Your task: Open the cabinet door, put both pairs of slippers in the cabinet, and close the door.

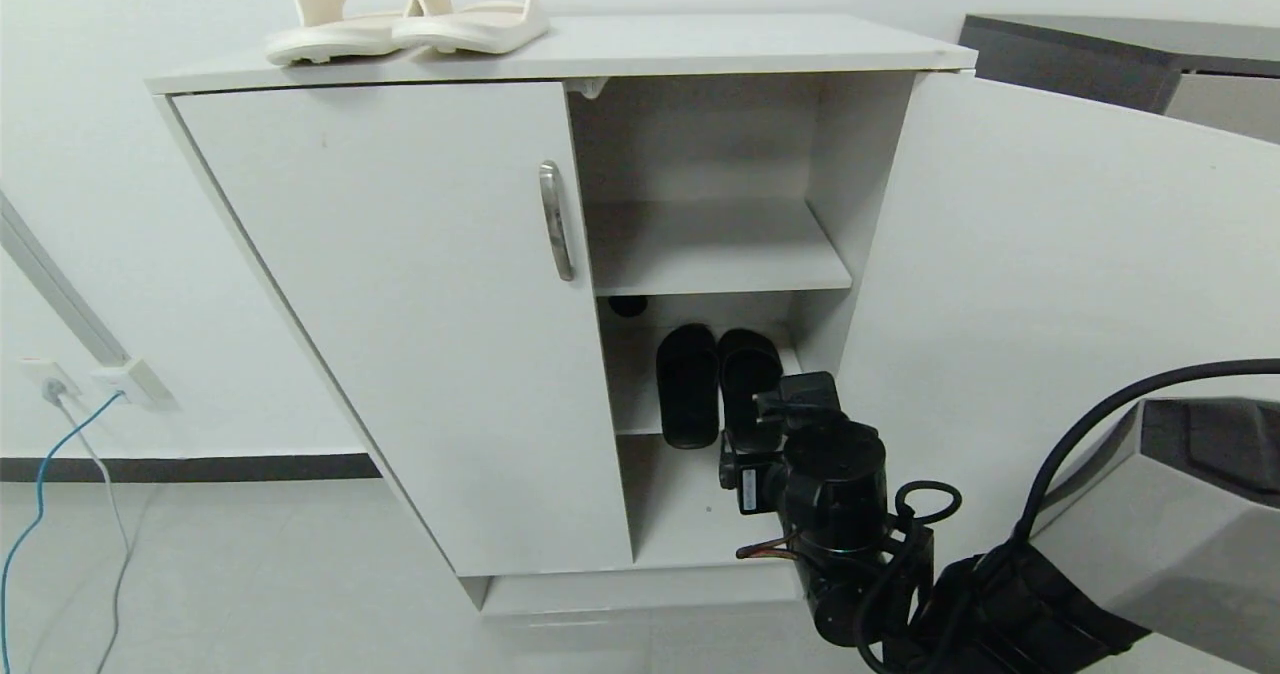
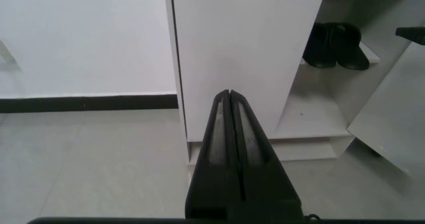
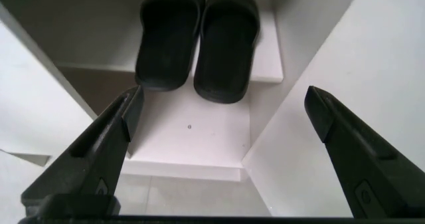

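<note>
A: Head view. The white two-door wooden cabinet (image 1: 560,54) has its right door (image 1: 1050,254) swung wide and cut off by the frame edge. The left door (image 1: 400,324) is shut.
B: Cream foam slippers (image 1: 410,9) sit on top, clipped by the frame's top edge. The black slide slippers (image 1: 715,379) lie side by side on the lower shelf (image 1: 640,394). Something small and dark (image 1: 628,305) sits behind them, I can't make it out.
A: The right gripper (image 1: 772,416) hangs just before the black pair, its fingers hidden behind the wrist.
B: Left wrist view. The left gripper (image 2: 229,99) has its fingers pressed together, holding nothing, above the pale tiled floor (image 2: 86,164) and facing the shut door.
A: Right wrist view. The jaws are spread wide and empty, with the black pair beyond them on its shelf.
</note>
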Robot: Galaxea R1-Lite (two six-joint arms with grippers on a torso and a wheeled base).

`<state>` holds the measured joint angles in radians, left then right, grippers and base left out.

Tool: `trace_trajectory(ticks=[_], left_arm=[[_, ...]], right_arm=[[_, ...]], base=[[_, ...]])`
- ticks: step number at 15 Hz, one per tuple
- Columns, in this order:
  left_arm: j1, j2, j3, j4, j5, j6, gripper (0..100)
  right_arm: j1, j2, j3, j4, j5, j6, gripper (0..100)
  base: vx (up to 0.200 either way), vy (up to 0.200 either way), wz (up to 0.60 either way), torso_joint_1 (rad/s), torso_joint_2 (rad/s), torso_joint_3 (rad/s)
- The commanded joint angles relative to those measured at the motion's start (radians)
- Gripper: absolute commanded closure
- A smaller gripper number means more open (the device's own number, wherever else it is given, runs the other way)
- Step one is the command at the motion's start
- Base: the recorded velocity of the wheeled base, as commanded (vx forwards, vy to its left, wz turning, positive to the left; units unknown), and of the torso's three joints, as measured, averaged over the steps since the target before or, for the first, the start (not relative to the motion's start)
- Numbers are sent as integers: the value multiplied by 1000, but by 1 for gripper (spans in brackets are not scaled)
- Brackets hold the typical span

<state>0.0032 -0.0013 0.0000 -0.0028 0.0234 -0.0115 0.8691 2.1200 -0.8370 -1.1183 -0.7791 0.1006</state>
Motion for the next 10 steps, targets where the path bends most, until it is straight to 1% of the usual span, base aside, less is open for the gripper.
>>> trace_trajectory(ticks=[1,6,8,10], left_arm=[[0,1,0,0,1,-1,100],[0,1,0,0,1,-2,100],[0,1,0,0,1,-1,100],[0,1,0,0,1,-2,100]], right_arm=[[1,-2,1,0,0,1,0],[1,-3,10,0,1,2,0],[1,0,10,0,1,2,0],[2,0,10,-2,0,2,0]], base=[[0,0,0,2,7,207],[0,0,0,6,3,202],[0,0,0,2,0,95],[0,0,0,0,0,0]])
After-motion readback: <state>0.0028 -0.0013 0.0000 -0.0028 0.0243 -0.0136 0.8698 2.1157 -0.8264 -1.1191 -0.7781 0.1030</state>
